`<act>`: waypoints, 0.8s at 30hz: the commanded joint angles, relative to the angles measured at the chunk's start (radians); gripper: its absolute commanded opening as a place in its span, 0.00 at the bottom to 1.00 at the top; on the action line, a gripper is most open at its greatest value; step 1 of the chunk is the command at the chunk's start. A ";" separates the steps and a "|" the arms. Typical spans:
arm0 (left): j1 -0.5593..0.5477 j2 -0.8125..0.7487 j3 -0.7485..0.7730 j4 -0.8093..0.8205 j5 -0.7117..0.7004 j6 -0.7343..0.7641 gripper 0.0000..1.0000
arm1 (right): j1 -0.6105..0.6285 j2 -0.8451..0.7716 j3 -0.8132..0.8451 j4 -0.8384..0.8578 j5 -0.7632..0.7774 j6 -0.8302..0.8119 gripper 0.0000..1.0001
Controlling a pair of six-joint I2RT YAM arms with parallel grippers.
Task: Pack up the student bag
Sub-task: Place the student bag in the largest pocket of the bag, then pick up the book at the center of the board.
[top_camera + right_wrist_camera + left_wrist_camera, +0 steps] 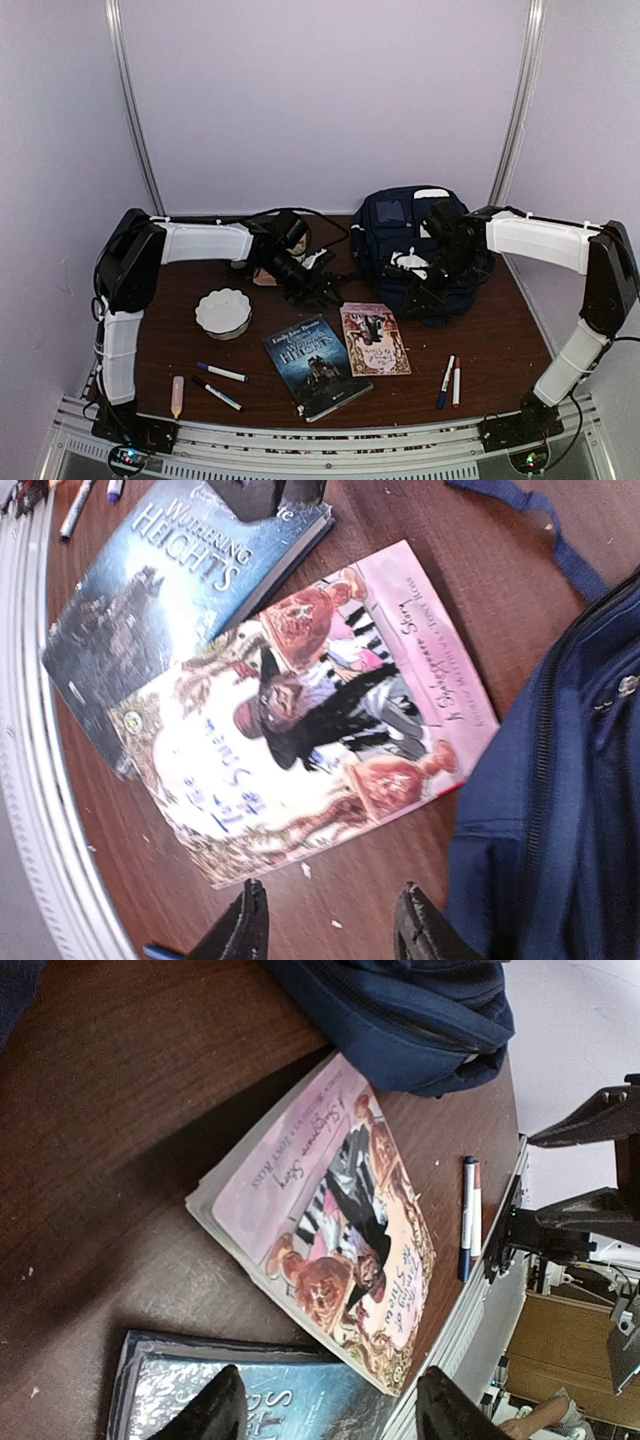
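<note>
The student bag (415, 245) is a navy backpack standing at the back right of the table; its fabric also fills the right wrist view's right side (560, 810). My left gripper (310, 290) hovers open over the top edge of a blue book (250, 1390), with a pink picture book (330, 1230) just beyond; nothing sits between its fingertips (215, 1410). My right gripper (330, 925) is open and empty above bare table, between the pink book (310, 720) and the bag's front. In the top view it (425, 285) hangs at the bag's front.
A white scalloped bowl (222, 312) sits left of the blue book (315, 365). Two markers (222, 372) and a pale stick (177, 395) lie front left. Two pens (450, 380) lie front right. A loose bag strap (540, 530) trails on the table.
</note>
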 commanded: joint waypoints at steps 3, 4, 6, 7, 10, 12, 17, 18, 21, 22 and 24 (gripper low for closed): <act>-0.035 0.078 0.043 -0.016 0.049 -0.030 0.60 | 0.003 0.094 -0.043 0.088 -0.208 0.192 0.37; -0.039 0.086 0.052 -0.021 0.049 -0.030 0.59 | 0.006 0.112 -0.049 0.092 -0.218 0.206 0.35; -0.043 0.100 0.063 -0.029 0.052 -0.032 0.59 | 0.008 0.144 -0.064 0.108 -0.229 0.237 0.32; -0.047 0.108 0.069 -0.032 0.052 -0.034 0.59 | 0.008 0.157 -0.073 0.122 -0.223 0.255 0.30; -0.056 0.143 0.105 -0.068 0.063 -0.027 0.58 | 0.008 0.197 -0.091 0.159 -0.197 0.307 0.27; -0.059 0.165 0.130 -0.108 0.072 -0.024 0.58 | 0.007 0.219 -0.093 0.168 -0.178 0.333 0.27; -0.058 0.195 0.145 -0.152 0.087 -0.033 0.56 | 0.007 0.291 -0.086 0.168 -0.149 0.361 0.26; -0.057 0.198 0.145 -0.152 0.093 -0.038 0.56 | 0.007 0.305 -0.084 0.167 -0.153 0.366 0.26; -0.056 0.204 0.148 -0.153 0.094 -0.047 0.56 | 0.007 0.331 -0.068 0.156 -0.164 0.375 0.26; -0.056 0.210 0.152 -0.154 0.098 -0.055 0.56 | 0.007 0.335 -0.066 0.158 -0.160 0.380 0.26; -0.056 0.228 0.174 -0.179 0.099 -0.061 0.57 | 0.007 0.342 -0.063 0.160 -0.157 0.387 0.26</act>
